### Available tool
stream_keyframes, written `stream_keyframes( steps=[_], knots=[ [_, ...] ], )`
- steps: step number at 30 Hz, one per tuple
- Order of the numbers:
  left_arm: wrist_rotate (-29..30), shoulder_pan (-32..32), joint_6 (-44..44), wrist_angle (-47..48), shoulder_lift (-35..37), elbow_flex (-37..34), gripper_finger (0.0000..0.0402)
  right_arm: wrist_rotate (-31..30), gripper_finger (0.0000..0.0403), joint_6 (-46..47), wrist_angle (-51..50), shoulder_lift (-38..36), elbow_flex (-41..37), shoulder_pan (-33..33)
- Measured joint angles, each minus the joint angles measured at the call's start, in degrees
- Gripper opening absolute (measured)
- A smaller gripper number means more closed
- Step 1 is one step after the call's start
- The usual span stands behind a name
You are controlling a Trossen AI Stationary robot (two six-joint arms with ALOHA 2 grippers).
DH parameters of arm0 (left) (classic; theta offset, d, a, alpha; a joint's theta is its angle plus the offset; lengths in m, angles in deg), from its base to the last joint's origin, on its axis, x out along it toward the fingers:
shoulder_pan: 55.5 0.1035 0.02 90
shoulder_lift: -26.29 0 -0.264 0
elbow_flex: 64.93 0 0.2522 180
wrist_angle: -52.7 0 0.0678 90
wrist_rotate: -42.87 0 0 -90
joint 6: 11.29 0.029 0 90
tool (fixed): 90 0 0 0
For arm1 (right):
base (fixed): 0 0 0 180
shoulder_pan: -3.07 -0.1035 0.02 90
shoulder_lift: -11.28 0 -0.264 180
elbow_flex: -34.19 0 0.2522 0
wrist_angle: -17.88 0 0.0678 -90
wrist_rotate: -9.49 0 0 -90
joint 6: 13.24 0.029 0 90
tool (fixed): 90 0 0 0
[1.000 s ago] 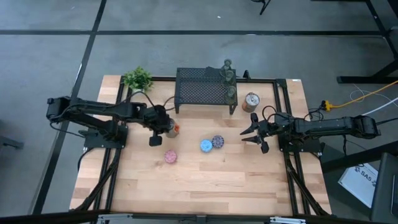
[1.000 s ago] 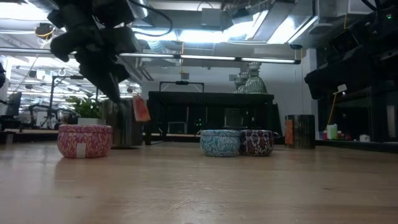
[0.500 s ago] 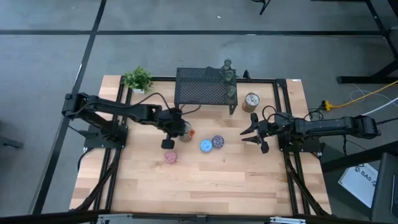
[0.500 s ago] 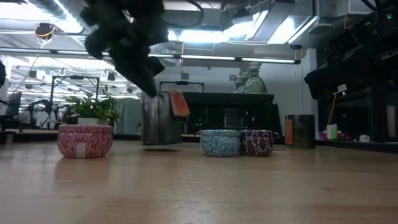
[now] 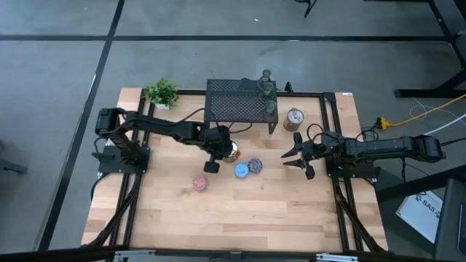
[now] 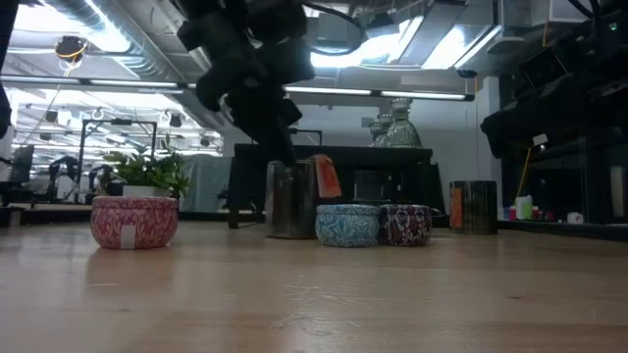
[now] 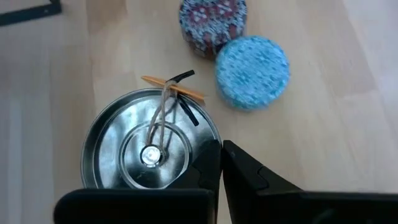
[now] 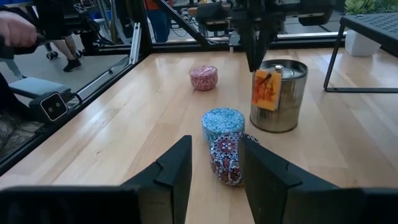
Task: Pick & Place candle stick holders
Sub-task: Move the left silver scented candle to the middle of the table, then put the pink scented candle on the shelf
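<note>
My left gripper (image 5: 223, 148) is shut on a silver-and-orange holder (image 5: 231, 151), a tin with an orange tag, just left of the blue holder (image 5: 241, 171) and the purple holder (image 5: 255, 166), which stand side by side on the table. The pink holder (image 5: 199, 183) stands nearer the table's near edge. A second silver-and-orange holder (image 5: 294, 118) stands at the far right. Greenish glass holders (image 5: 269, 91) stand on the mesh stand's right end. My right gripper (image 5: 295, 156) is open and empty, right of the purple holder. My left gripper pinches the tin's rim wall (image 7: 210, 144), one finger inside the tin and one finger (image 7: 249, 177) outside. The fingers come from above, pointing down. The tin (image 8: 278, 96) stands upright, its base at the table top or just above it; I cannot tell which.
The black mesh stand (image 5: 237, 105) and a small potted plant (image 5: 161, 92) stand along the far edge. A black frame rail (image 5: 331, 131) runs round the table. A person's hand (image 8: 15, 31) shows in the room beyond the table's near edge.
My left gripper has gone toward the table's right edge with the silver-and-orange holder, from beyond the pink holder to just beside the blue one. The tin has stayed upright in the hold and stands lower now than half a second ago.
</note>
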Motion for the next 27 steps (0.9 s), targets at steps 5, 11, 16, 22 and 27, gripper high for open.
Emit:
stream_keyframes(
  steps=[5,11,16,22,27],
  knots=[
    [5.33,-0.07,-0.08,-3.01,0.05,1.87,0.0048,0.0,0.0132,-0.02,-0.22,0.0,0.0,0.0],
    [6.27,-2.06,-1.9,-2.66,0.11,2.99,0.0111,0.0,0.0132,0.0,-0.63,0.02,0.0,0.0],
    [7.73,-4.79,-3.36,0.76,2.03,3.1,0.0158,0.02,0.0132,-0.02,-0.61,0.02,0.0,-0.02],
    [9.07,-8.04,-11.12,8.48,4.82,3.1,0.0203,0.01,0.0132,-0.02,-1.4,0.02,0.0,0.0],
    [8.97,-11.04,-20.68,18.53,6.3,3.1,0.023,0.02,0.0132,0.01,-1.53,0.02,0.0,-0.02]
  ],
)
